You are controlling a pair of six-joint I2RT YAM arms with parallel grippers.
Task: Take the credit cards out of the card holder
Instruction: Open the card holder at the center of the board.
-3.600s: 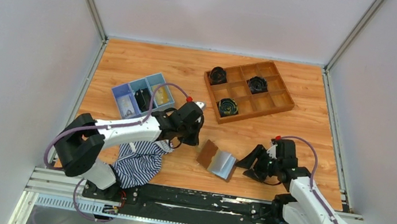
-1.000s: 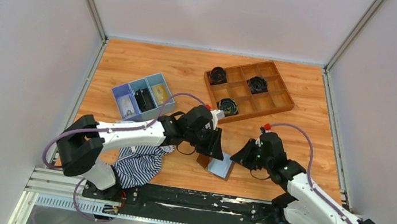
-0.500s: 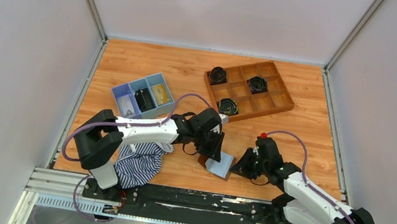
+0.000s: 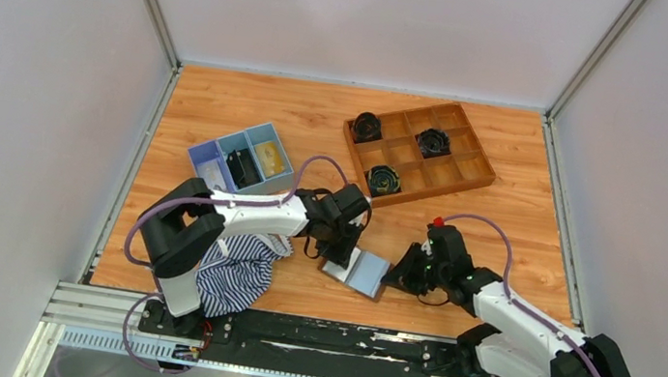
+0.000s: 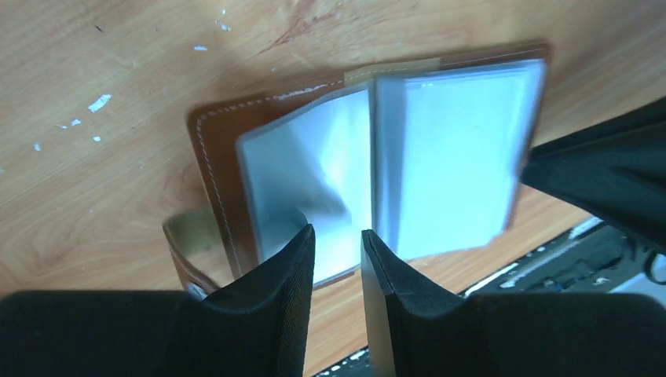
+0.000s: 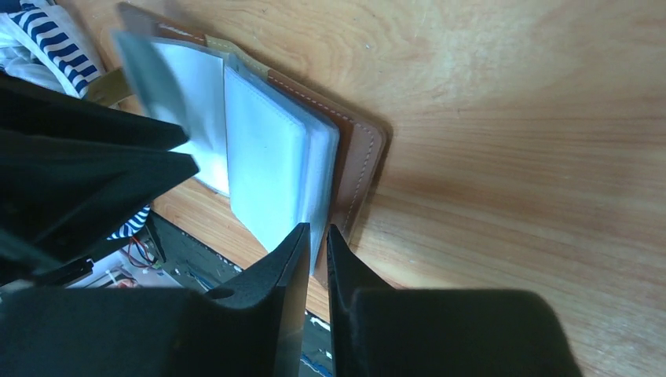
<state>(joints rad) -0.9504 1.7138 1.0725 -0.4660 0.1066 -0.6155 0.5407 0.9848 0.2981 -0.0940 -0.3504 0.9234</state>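
Surface: wood-grain table, walled in by pale panels.
Card holder: laid open near the front edge, between the two grippers, with pale sleeves turned up and the brown cover beneath.
Axis: the long side is run left to right, slightly tilted; the spine is pointed from the far side toward the near edge.
Left gripper: set over the left-hand sleeves, fingers a narrow gap apart; whether a sleeve is pinched cannot be told.
Right gripper: set at the holder's right edge, fingers almost together; a grip cannot be told.
Writing: nothing on the sleeves is sharp enough to be read.
Hidden: the sleeves are blurred in both wrist views and cards cannot be made out; from above, the holder's left part is covered by the left gripper.
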